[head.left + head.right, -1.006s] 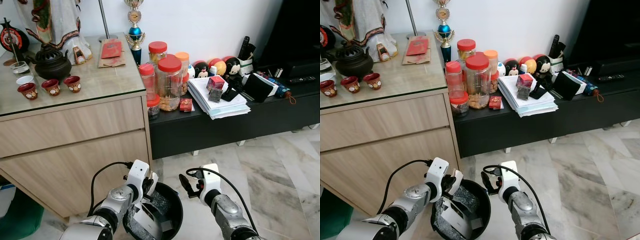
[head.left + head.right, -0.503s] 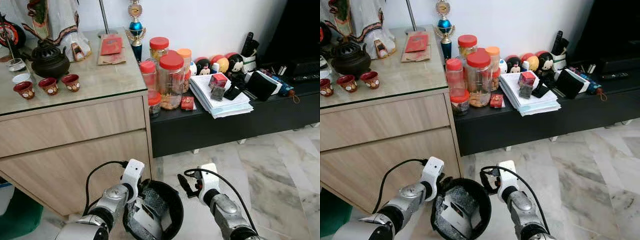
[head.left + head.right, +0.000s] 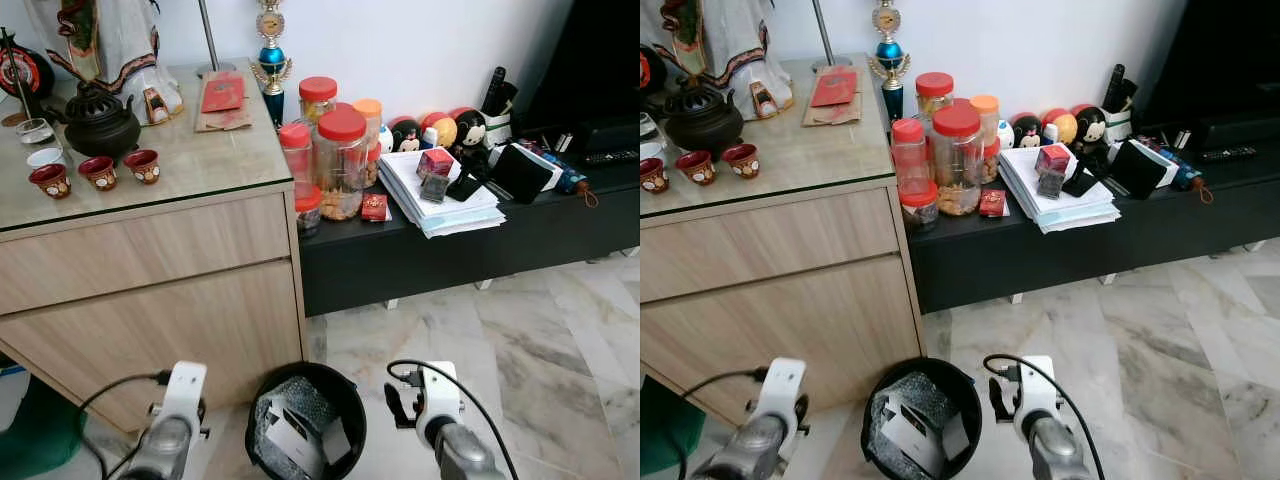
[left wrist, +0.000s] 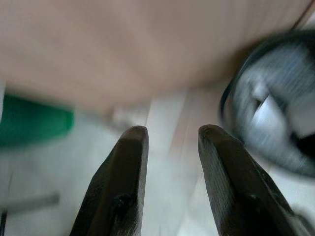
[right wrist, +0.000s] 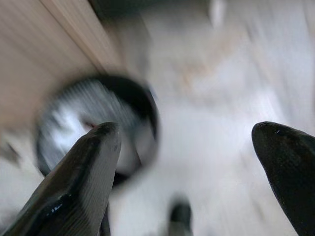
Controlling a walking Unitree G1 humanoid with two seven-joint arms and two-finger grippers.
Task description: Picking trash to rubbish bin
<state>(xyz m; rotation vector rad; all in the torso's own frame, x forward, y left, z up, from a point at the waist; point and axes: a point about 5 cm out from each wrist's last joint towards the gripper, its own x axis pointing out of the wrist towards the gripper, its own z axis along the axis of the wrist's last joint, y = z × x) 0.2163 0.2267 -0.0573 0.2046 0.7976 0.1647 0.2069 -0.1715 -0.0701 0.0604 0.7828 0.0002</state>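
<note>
Rubbish bin (image 3: 305,420): black, round, standing on the marble floor (image 3: 560,350) at the foot of the wooden cabinet (image 3: 150,290). I see pale paper trash (image 3: 295,440) lying inside it against grey bubble wrap.

Left gripper (image 4: 170,142): I hold it low, to the left of the bin and clear of it. Its two black fingers (image 4: 125,182) stand a small gap apart with nothing between them; the wrist view, blurred, looks past them to the cabinet front, a green object (image 4: 34,120) and the bin's rim at one side.

Right gripper (image 5: 192,142): low on the bin's right side, just beside it, not touching. Fingers (image 5: 83,172) spread wide and empty; the blurred bin shows beyond one of them.

Both arms: drawn in close to the body, wrists at the bottom of the head views, cables looping from each.

Surroundings: teapot (image 3: 98,120) and red cups (image 3: 100,170) on the cabinet top; red-lidded jars (image 3: 338,160) and a paper stack (image 3: 440,205) on the black low bench (image 3: 450,250).
</note>
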